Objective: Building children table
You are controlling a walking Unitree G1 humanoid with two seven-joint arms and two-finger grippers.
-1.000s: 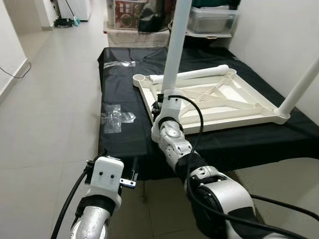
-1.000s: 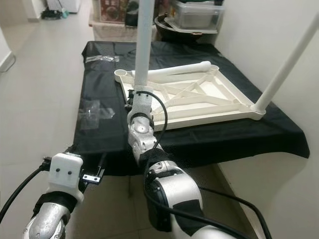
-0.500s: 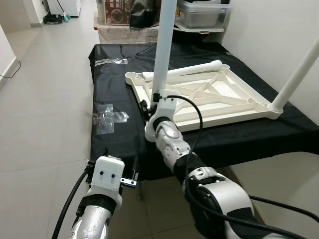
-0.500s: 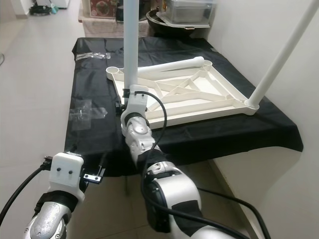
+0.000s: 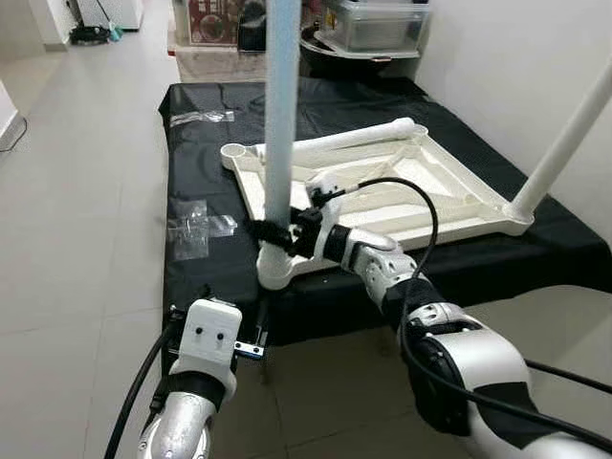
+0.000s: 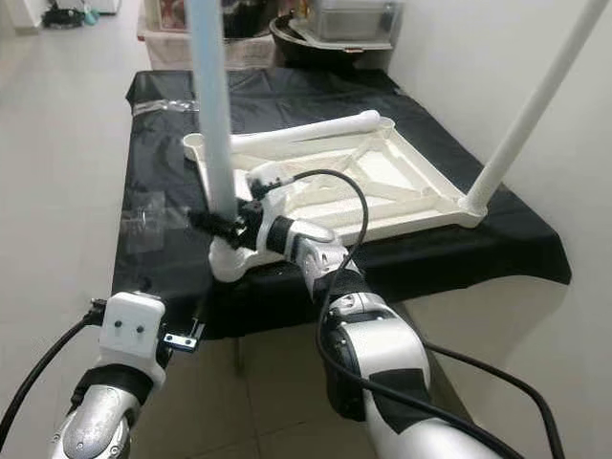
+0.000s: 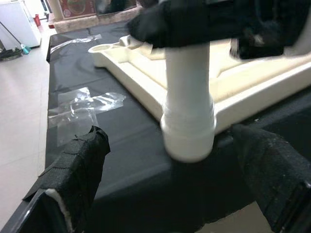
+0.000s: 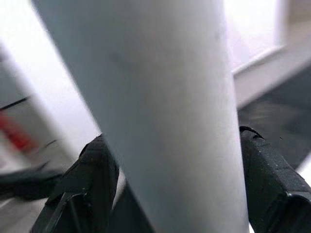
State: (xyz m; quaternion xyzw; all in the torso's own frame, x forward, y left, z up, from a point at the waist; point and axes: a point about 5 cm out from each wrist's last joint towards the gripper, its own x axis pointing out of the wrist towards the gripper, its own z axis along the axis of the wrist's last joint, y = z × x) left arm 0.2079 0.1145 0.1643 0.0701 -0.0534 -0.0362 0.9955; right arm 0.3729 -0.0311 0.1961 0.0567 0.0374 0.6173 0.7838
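- Your right gripper [image 5: 271,229] was closed around the upright white table leg [image 5: 282,105], low on the leg, just above the socket [image 5: 274,271] at the near left corner of the tabletop.
- In the right wrist view, the leg [image 8: 160,111] sat between both black fingers [image 8: 95,184], which pressed against its sides.
- Your upturned white tabletop [image 5: 382,196] lay underside up on the black-covered table [image 5: 191,206], its ribbed bracing facing the ceiling.
- A second leg [image 5: 564,143] already stood in the near right corner, tilted toward the wall.
- A third leg [image 5: 349,142] lay flat along the far edge of the tabletop, beside the empty far left socket [image 5: 234,153].
- Your left gripper [image 7: 184,194] hung at the table's front edge, its fingers spread wide and holding nothing; its wrist view looked straight at the corner socket [image 7: 188,131].
- Strips of clear tape were stuck on the cloth left of the tabletop, and another piece of plastic [image 5: 203,117] lay near the far left corner.
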